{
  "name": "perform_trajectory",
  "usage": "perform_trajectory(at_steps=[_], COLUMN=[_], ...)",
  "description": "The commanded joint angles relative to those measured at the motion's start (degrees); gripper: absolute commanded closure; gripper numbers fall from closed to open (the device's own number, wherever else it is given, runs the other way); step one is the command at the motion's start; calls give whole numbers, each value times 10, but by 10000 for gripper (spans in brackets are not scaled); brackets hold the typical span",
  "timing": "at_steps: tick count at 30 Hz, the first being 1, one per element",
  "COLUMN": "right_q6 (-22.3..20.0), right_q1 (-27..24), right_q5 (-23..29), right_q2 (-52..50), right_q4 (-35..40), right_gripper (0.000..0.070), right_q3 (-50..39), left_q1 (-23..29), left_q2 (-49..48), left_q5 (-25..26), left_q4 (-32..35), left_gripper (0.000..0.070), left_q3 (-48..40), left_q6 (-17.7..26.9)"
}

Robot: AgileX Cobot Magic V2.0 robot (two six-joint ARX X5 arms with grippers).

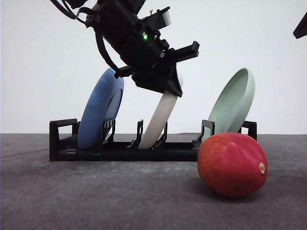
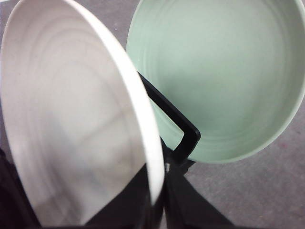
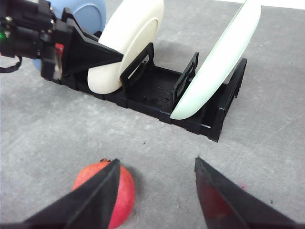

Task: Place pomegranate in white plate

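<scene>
While my left claw (image 1: 169,79) hangs at the top edge of the white plate (image 1: 158,120), I cannot tell from these views whether its fingers are spread or pinching the rim; the front view just shows the black body of it pressed close against the plate's upper part. From my left wrist, the cream face of that plate fills one side, tilted, with the pale green plate (image 2: 224,81) just behind it and a black loop of the rack (image 2: 178,129) standing between the two.

Over on my right claw (image 3: 157,191), the two dark fingers are spread wide with bare grey table (image 3: 162,157) between them, gripping nothing. The pomegranate (image 3: 121,195) sits just beside one of those fingers, partly hidden behind it, resting on the table.

Out front, the pomegranate (image 1: 232,164) lies on the table ahead of the rack's green-plate end, glossy red with its tan stem spot turned to the side. All three plates lean upright in the black rack (image 1: 124,148): the blue plate (image 1: 98,115) at one end, the white plate in the middle slot, the green one at the other end. The white plate is well apart from the fruit.
</scene>
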Motion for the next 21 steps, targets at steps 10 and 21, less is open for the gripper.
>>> perform_trajectory(at_steps=[10, 21], right_q6=[-4, -4], right_q1=[3, 3], right_q5=[0, 0], right_q2=[2, 2], right_q4=[5, 5], right_gripper=[387, 387], right_q3=[9, 9], left_q1=[0, 1], left_q2=[-48, -134], left_q5=[24, 57], left_q4=[-3, -45], left_gripper=[700, 699], left_q3=[15, 15], left_q6=[-80, -123])
